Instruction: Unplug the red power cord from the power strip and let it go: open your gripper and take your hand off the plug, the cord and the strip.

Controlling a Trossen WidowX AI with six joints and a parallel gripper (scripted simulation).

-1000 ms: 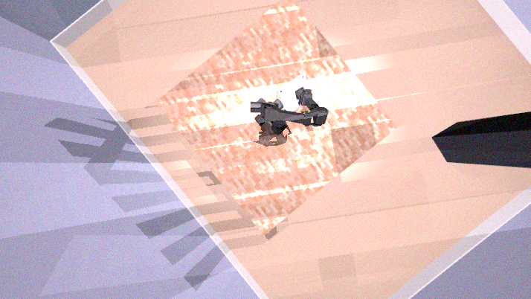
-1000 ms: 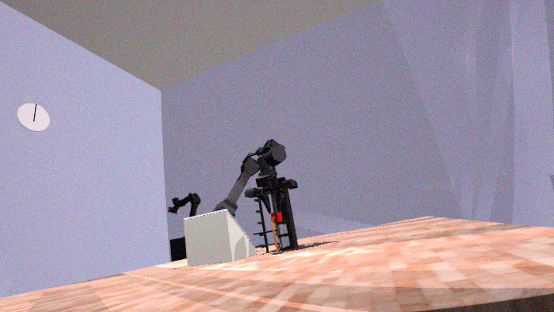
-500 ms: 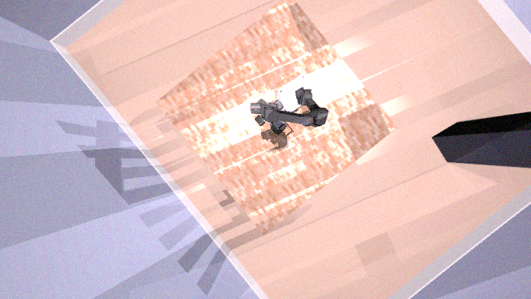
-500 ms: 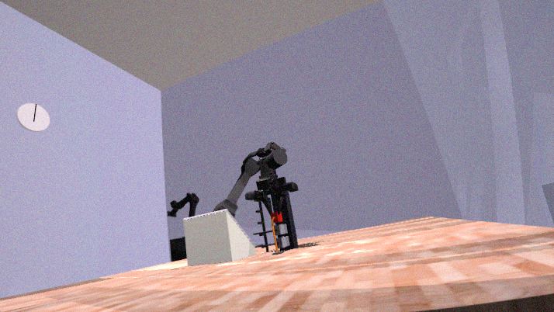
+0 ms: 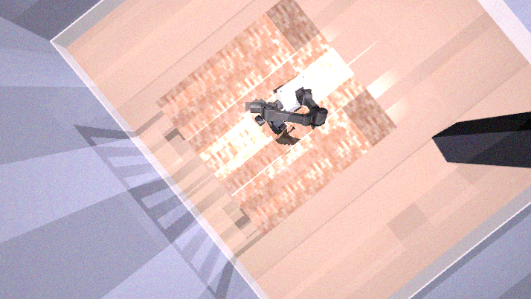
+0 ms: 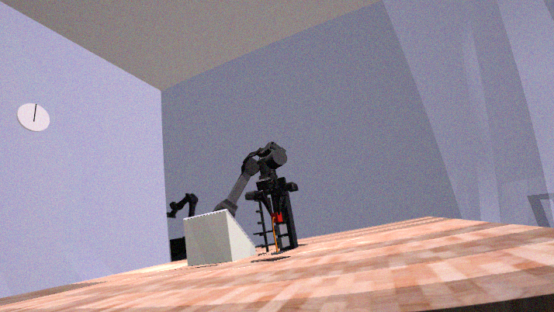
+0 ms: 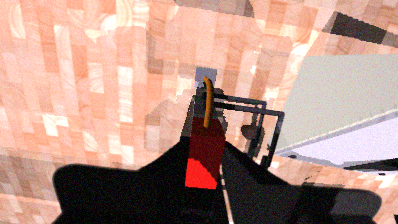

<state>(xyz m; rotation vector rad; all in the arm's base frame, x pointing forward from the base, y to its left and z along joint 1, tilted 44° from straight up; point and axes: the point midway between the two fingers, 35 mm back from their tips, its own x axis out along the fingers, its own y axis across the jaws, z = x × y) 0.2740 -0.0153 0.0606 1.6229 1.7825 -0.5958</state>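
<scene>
Red plug (image 7: 202,150) sits clamped in the pincer (image 7: 205,172), prongs hidden.

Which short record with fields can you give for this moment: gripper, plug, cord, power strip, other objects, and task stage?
gripper: gripper shut on the red plug, pointing down
plug: red plug between the dark fingers; whether it is out of the socket cannot be told
cord: orange cord runs from the plug down to the wooden table
power strip: black power strip stands upright beside the plug
other objects: white wedge block next to the strip
task stage: plug gripped; release not yet done
</scene>
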